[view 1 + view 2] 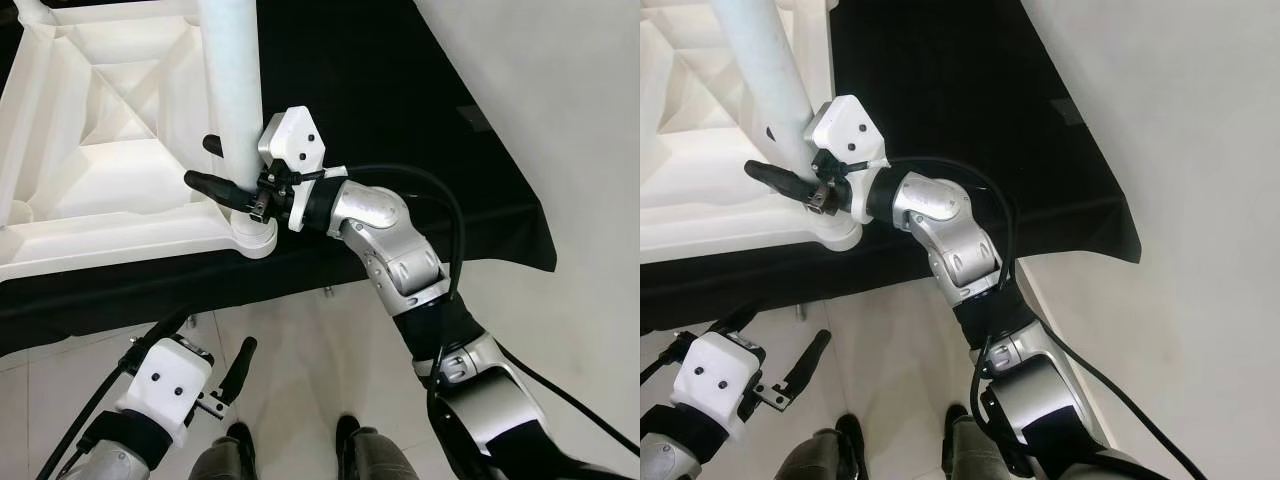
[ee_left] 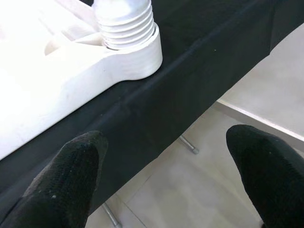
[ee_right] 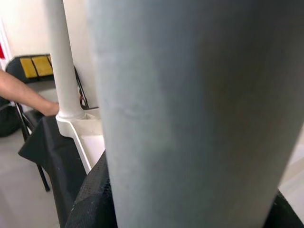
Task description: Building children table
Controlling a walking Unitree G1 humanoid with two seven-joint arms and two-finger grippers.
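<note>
Hanging low at the robot's left side, the left gripper (image 1: 215,352) sits over pale floor tiles just in front of the black-draped work table (image 1: 420,110), its two black fingers (image 2: 71,175) spread wide with nothing between them. From its wrist camera you look past those fingers to the draped table edge and, above it, the corner socket (image 2: 135,54) of the white plastic tabletop (image 1: 90,130), with the ribbed, threaded end of a leg seated in it. That children's tabletop lies upside down on the black cloth, its moulded ribs facing up, taking up the table's left portion. At its near corner a white tubular table leg (image 1: 228,80) stands upright in the socket. The right gripper (image 1: 222,165) reaches in from the right, wrist bent, and its fingers are clamped around the leg just above the socket, one finger (image 1: 208,183) showing on the near side and the other tip peeking out behind the tube. In the right wrist view the grey-white tube sits right up against the lens, and beyond it a second leg (image 3: 61,57) stands in another corner, with a person's forearm (image 3: 21,95) reaching to its base. Further right, the black cloth ends and bare pale floor begins.
</note>
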